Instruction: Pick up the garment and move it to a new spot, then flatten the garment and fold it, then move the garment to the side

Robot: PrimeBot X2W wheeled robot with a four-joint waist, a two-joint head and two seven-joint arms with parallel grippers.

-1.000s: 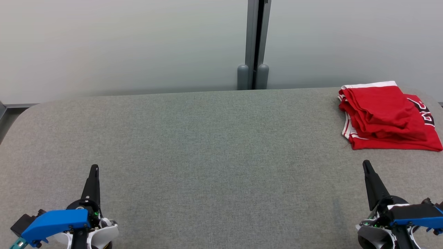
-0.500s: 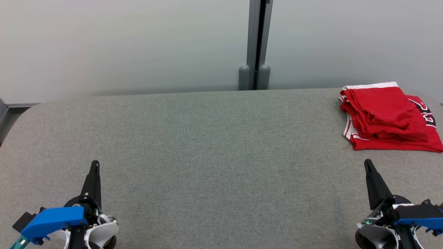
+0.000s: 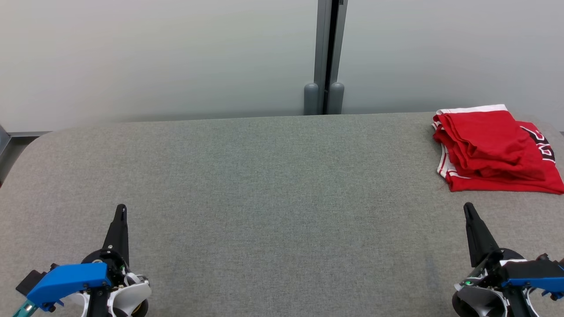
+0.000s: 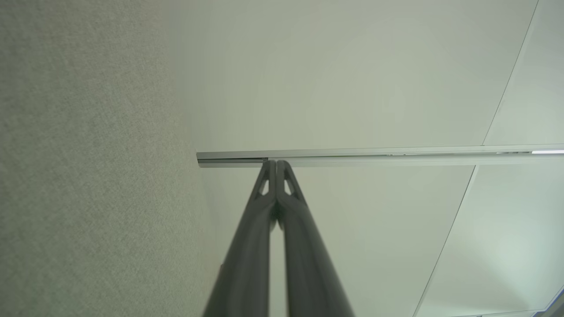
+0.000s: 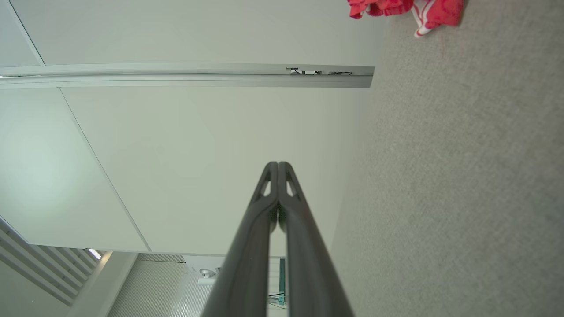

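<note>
Since the garment (image 3: 493,149) lies folded at the table's (image 3: 264,176) far right, the work looks done; left pincer (image 3: 120,210) and right pincer (image 3: 468,208), tips together and empty, should rest clear of it.

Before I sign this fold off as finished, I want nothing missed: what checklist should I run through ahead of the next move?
1. Folded: ok. The red garment lies in a flat layered stack.
2. Moved to the side: ok. It sits near the far right corner of the grey table.
3. Wholly on the table: cannot tell. Its right edge reaches the head view's border.
4. Left side released: ok. The left gripper is shut and holds nothing.
5. Right side released: ok. The right gripper is shut, holds nothing and is apart from the cloth.
</note>
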